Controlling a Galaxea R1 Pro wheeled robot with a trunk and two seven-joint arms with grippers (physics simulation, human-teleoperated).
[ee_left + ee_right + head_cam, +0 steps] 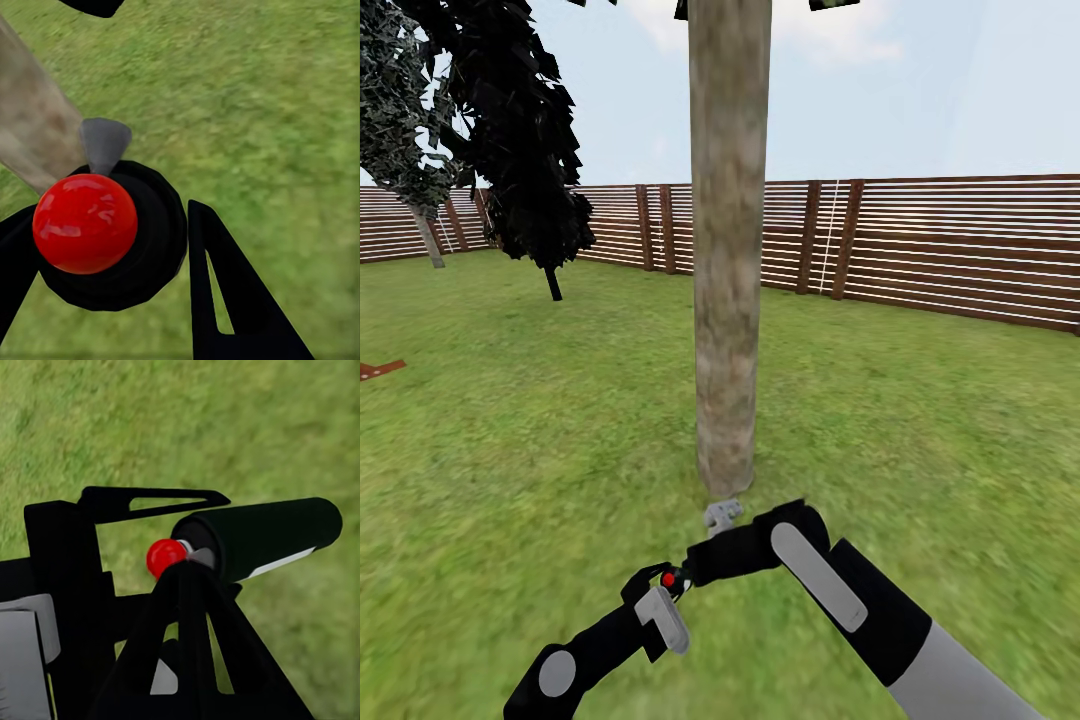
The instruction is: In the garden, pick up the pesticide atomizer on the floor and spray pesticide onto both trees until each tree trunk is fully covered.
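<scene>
Dark pesticide atomizer [262,536] lies clamped between left fingers [225,300], right fingers' state unclear

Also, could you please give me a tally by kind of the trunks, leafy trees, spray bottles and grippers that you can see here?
Thick tree trunk: 1
Dark leafy trees behind it, the nearer and the farther: 2
Pesticide atomizer: 1
Grippers, the left gripper and the right gripper: 2
Total: 6
</scene>
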